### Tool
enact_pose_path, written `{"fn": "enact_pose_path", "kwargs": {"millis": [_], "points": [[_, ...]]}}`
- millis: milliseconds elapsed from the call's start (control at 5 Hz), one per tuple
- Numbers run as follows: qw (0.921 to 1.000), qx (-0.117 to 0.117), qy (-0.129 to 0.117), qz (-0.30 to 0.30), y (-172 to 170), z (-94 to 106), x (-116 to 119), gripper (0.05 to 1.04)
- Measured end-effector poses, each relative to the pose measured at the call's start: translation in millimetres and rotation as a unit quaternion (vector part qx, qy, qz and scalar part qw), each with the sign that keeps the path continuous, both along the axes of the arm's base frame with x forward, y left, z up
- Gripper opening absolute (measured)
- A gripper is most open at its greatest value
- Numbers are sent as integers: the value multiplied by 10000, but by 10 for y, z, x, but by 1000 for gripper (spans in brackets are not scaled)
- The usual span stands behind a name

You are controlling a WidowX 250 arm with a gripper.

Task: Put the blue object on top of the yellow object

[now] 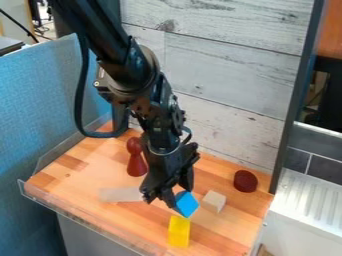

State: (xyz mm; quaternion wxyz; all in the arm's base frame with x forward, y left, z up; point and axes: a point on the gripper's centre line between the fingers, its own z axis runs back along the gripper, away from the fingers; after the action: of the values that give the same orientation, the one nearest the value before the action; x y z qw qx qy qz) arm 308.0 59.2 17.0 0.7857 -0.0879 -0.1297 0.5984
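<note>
Pale plank wall [230, 65], blue fabric partition [50, 100] at left.

And we're in what looks like a robotics lab here, a black robot arm [130, 70] over a wooden bench [73, 182], hemmed in by a blue partition [37, 105] and a whitewashed plank panel [227, 75]

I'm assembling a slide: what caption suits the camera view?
Black two-finger gripper holding a tilted blue block close to a yellow block on a wooden tabletop.

No readable text or numbers.
</note>
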Motion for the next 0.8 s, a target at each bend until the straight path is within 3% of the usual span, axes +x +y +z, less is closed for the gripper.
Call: {"fn": "enact_pose_path", "kwargs": {"millis": [800], "points": [[9996, 41, 276, -37, -42, -174, -109, 503]]}}
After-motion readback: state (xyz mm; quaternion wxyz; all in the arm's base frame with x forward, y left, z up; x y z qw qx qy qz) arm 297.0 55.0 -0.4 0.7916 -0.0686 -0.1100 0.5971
